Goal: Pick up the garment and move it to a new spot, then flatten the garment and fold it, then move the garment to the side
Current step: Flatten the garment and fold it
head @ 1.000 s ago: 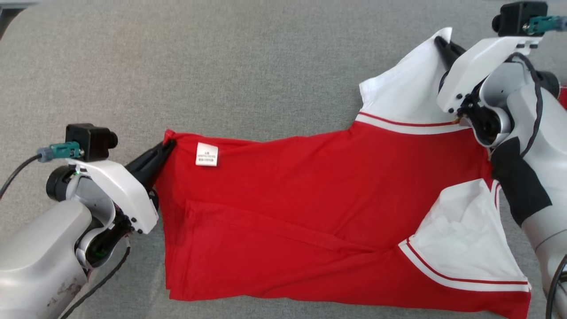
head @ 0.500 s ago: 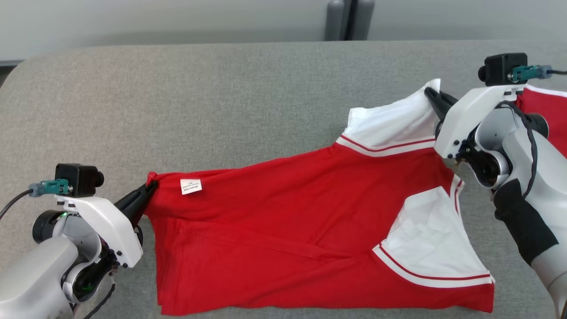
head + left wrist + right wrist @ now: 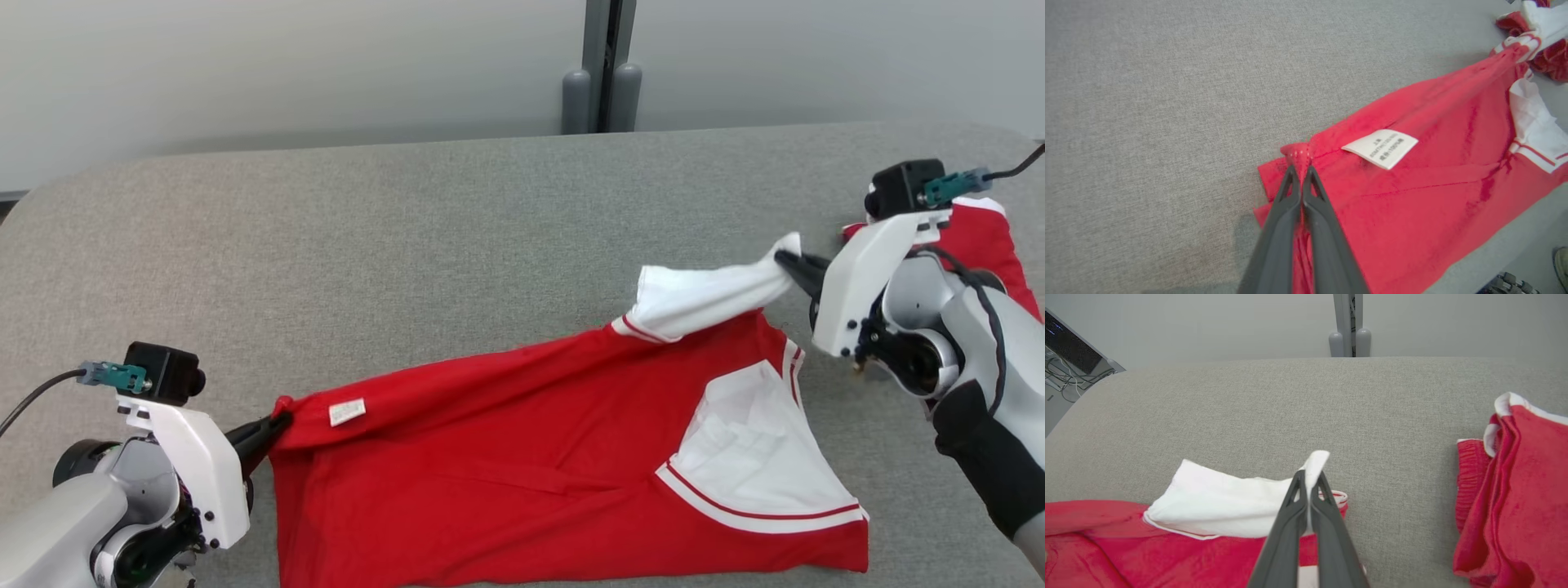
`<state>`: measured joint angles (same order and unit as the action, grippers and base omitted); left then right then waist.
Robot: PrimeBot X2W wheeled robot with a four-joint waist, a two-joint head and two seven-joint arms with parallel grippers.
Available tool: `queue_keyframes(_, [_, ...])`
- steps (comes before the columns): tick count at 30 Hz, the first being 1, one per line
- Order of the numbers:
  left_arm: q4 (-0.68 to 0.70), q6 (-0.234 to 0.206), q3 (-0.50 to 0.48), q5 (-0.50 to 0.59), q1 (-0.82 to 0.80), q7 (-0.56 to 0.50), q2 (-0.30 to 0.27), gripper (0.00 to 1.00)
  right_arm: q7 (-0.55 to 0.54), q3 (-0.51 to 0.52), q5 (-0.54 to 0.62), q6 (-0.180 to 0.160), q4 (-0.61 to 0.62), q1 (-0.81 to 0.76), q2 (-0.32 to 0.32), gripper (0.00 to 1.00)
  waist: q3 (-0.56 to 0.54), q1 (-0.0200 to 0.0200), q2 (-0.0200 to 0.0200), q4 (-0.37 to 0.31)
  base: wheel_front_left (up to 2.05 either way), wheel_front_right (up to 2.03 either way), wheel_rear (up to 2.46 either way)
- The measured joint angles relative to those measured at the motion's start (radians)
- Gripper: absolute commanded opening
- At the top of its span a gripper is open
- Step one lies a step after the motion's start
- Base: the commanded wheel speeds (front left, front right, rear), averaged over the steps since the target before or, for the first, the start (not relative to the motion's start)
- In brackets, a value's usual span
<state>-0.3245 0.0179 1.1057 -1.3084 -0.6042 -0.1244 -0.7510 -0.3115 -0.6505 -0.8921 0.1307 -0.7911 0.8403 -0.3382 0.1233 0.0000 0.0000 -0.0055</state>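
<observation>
The left gripper (image 3: 1301, 168) is clamped on a corner of the red shirt (image 3: 506, 465). Its wrist view gives the close look: two dark fingers (image 3: 1282, 228) pressed together, with a nub of stitched hem poking out past the tips. Just beside that nub a white label (image 3: 1380, 148) lies on the cloth, its print too small to read. From the head view the same gripper (image 3: 277, 425) sits at the lower left, and the corner it holds is drawn to a point.

The right gripper (image 3: 1308, 475) is closed too, on the white sleeve (image 3: 1220, 506). A flap of white cloth is caught between the fingers and sticks up above them. The head view shows what the wrist view cannot: the sleeve (image 3: 702, 298) is pulled out toward the right and raised off the table (image 3: 408, 245).

The shirt hangs stretched between the two grips, its upper edge slanting up from left to right. The rest lies on the near half of the grey table, with a second white sleeve, trimmed in red, flat at the lower right.

The right wrist view adds a red pile (image 3: 1523, 490) with white trim — on the table to the gripper's right and apart from the shirt. In the head view the right arm partly hides the pile. That wrist view also takes in a dark screen (image 3: 1069, 351) off the table's far left corner. A grey post (image 3: 602, 65) stands behind the table.
</observation>
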Motion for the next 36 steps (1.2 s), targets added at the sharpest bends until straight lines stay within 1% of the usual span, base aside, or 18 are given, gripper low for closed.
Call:
queue_keyframes(4, [0.016, 0.003, 0.008, -0.018, 0.000, -0.054, -0.019, 0.00, -0.073, -0.021, -0.008, 0.000, 0.037, -0.031, -0.024, 0.00, -0.016, 0.0000, 0.0000, -0.013, 0.00, 0.00, 0.00])
queue_keyframes(9, [0.030, 0.008, 0.029, -0.048, 0.007, -0.120, -0.029, 0.00, -0.158, -0.030, -0.030, 0.000, 0.104, -0.070, -0.042, 0.00, -0.022, 0.0000, 0.0000, -0.024, 0.00, 0.00, 0.00])
queue_keyframes(13, [0.027, 0.007, 0.035, -0.049, 0.011, -0.133, -0.039, 0.00, -0.208, -0.021, -0.032, 0.000, 0.161, -0.105, -0.057, 0.00, -0.021, 0.0000, 0.0000, -0.033, 0.00, 0.00, 0.00])
queue_keyframes(18, [0.032, 0.009, 0.046, -0.058, 0.028, -0.156, -0.045, 0.00, -0.245, 0.017, -0.021, 0.000, 0.223, -0.146, -0.077, 0.00, -0.023, 0.0000, 0.0000, -0.040, 0.00, 0.00, 0.00])
queue_keyframes(23, [0.036, 0.006, 0.049, -0.058, 0.029, -0.157, -0.050, 0.00, -0.300, 0.062, 0.013, 0.000, 0.270, -0.199, -0.090, 0.00, -0.026, 0.0000, 0.0000, -0.037, 0.00, 0.00, 0.00])
queue_keyframes(28, [0.035, 0.003, 0.047, -0.063, 0.037, -0.156, -0.050, 0.00, -0.351, 0.123, 0.052, 0.000, 0.339, -0.258, -0.088, 0.00, -0.020, 0.0000, 0.0000, -0.033, 0.00, 0.00, 0.00])
queue_keyframes(32, [0.034, 0.005, 0.049, -0.069, 0.046, -0.158, -0.050, 0.00, -0.396, 0.168, 0.110, 0.000, 0.392, -0.310, -0.073, 0.00, -0.015, 0.0000, 0.0000, -0.033, 0.00, 0.00, 0.00])
queue_keyframes(33, [0.034, 0.005, 0.049, -0.069, 0.046, -0.158, -0.050, 0.05, -0.406, 0.183, 0.122, 0.000, 0.406, -0.323, -0.065, 0.00, -0.015, 0.0000, 0.0000, -0.032, 0.00, 0.00, 0.00])
queue_keyframes(34, [0.034, 0.005, 0.049, -0.069, 0.047, -0.158, -0.050, 0.12, -0.415, 0.197, 0.136, 0.000, 0.420, -0.337, -0.058, 0.02, -0.015, 0.0000, 0.0000, -0.032, 0.00, 0.00, 0.00])
queue_keyframes(35, [0.032, 0.005, 0.049, -0.070, 0.048, -0.158, -0.050, 0.36, -0.428, 0.208, 0.151, 0.000, 0.432, -0.350, -0.051, 0.35, -0.015, 0.0000, 0.0000, -0.032, 0.00, 0.00, 0.00])
queue_keyframes(36, [0.031, 0.004, 0.049, -0.072, 0.049, -0.158, -0.049, 1.00, -0.436, 0.224, 0.165, 0.000, 0.445, -0.364, -0.045, 0.75, -0.016, 0.0000, 0.0000, -0.032, 0.00, 0.00, 0.00])
